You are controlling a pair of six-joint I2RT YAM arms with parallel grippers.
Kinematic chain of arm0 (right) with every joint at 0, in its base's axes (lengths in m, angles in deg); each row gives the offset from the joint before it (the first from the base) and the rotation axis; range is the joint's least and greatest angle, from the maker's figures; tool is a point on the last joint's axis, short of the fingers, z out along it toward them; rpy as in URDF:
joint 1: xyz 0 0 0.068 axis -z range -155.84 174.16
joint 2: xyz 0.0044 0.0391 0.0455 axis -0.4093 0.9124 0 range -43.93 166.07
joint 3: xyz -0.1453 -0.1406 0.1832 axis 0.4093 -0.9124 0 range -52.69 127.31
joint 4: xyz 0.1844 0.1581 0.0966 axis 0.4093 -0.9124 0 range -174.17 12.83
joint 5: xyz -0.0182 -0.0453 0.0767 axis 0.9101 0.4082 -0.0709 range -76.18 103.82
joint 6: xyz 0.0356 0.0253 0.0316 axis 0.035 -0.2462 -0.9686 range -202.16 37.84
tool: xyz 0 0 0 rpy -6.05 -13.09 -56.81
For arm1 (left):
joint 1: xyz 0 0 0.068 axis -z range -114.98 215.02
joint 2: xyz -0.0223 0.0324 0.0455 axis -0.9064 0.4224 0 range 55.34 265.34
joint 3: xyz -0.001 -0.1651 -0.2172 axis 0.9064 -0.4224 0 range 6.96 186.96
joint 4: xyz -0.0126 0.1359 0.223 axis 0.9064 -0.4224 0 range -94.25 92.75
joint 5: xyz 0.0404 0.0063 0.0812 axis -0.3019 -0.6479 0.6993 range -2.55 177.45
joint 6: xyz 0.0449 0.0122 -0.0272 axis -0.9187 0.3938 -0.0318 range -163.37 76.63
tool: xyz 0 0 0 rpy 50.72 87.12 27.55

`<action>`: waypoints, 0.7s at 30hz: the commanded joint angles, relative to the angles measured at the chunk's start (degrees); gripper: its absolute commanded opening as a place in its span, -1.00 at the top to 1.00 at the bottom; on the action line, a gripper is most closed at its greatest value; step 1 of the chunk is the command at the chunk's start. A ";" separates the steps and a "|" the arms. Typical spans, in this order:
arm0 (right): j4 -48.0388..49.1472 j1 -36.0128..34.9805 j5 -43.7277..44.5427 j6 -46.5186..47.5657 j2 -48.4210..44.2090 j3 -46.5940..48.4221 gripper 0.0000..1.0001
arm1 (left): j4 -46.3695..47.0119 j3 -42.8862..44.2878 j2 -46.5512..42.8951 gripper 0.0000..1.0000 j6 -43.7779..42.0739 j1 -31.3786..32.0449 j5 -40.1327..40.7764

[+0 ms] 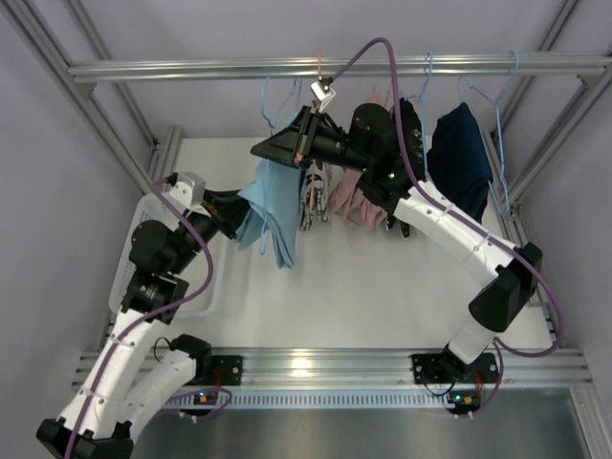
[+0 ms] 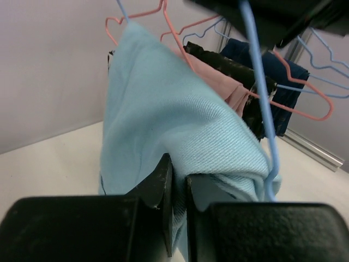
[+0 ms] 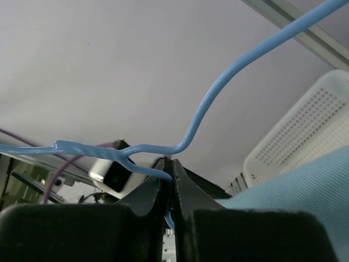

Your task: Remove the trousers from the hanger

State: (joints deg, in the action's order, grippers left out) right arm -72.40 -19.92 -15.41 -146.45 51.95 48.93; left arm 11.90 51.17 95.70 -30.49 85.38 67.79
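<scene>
Grips set: left tool pinches a fold of the light blue trousers, draped over the blue hanger whose wire the right tool clamps; next, seemingly, a steady pull sliding cloth free.

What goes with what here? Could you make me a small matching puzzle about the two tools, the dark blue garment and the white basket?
Things:
1. left tool
2. right tool
3. dark blue garment
4. white basket

States or places:
A. rightmost garment on the rail
B. shut on the wire of the blue hanger
C. at the left edge of the table
D. shut on the light blue trousers

Pairs: 1-D, 2-B, 3-A, 4-C.
</scene>
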 commanded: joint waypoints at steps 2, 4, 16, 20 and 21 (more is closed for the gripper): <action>4.45 1.18 -2.32 5.84 -5.08 -5.28 1.00 | 1.06 10.27 -2.30 1.00 2.40 -0.14 3.39; 4.28 1.27 -2.32 6.72 -6.04 -7.93 1.00 | 0.35 13.62 -1.61 1.00 3.02 -0.06 4.62; 4.36 1.18 -4.25 10.50 -9.04 -15.84 1.00 | -1.15 29.61 2.79 1.00 -0.04 -0.14 14.11; 4.45 1.18 -4.34 10.94 -9.22 -17.60 1.00 | -2.99 38.12 4.11 1.00 -6.28 -0.06 21.48; 4.45 1.27 -4.25 10.94 -9.22 -17.77 1.00 | -3.08 39.45 4.55 1.00 -7.86 -0.06 22.72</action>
State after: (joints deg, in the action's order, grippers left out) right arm -69.69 -19.13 -18.80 -139.02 43.73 32.26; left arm -5.76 81.57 102.17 -33.24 85.40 82.52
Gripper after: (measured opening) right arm 0.023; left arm 0.115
